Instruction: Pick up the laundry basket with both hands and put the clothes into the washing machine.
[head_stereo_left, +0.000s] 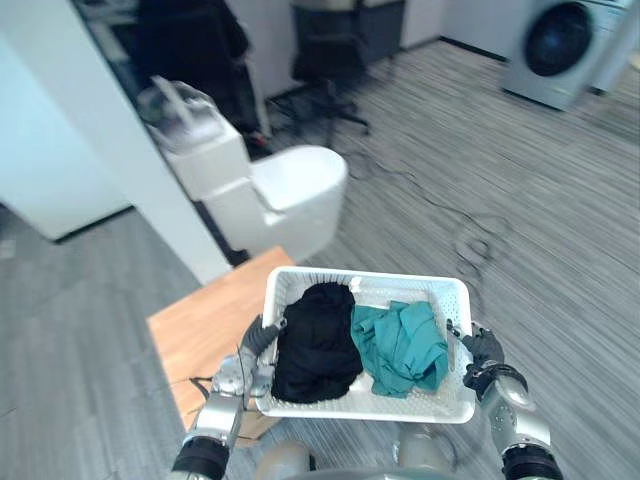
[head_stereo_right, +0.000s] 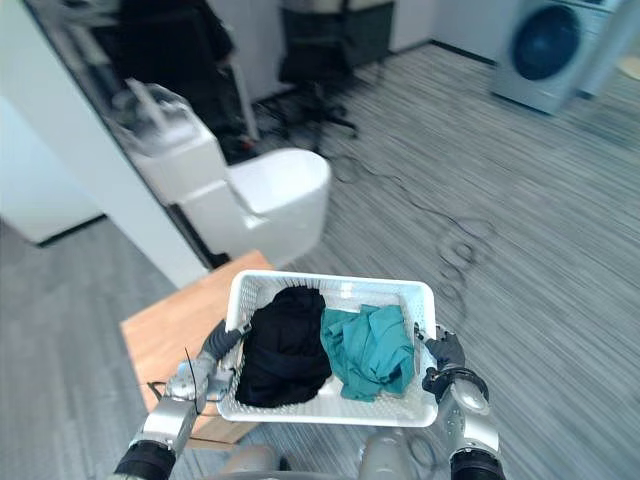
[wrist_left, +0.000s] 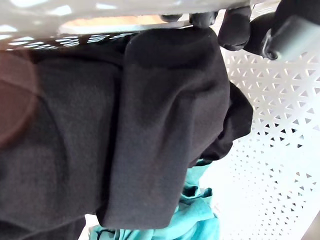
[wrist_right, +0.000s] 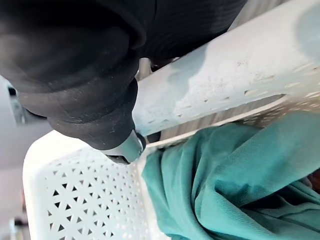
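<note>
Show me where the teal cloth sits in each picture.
Left eye view: teal cloth in the basket's right half, beside the black cloth.
Right eye view: teal cloth, same spot.
Left wrist view: teal cloth beyond the black cloth.
Right wrist view: teal cloth beside the basket rim.
Shared landmark: the white basket.

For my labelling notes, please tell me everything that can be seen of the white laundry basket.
The laundry basket is white, rectangular, plastic-looking, with perforated walls and a thick rim. It is upright, partly over a wooden table. The left hand grips its left rim, the right hand its right rim. Inside lie a black garment and a teal garment, touching.
</note>
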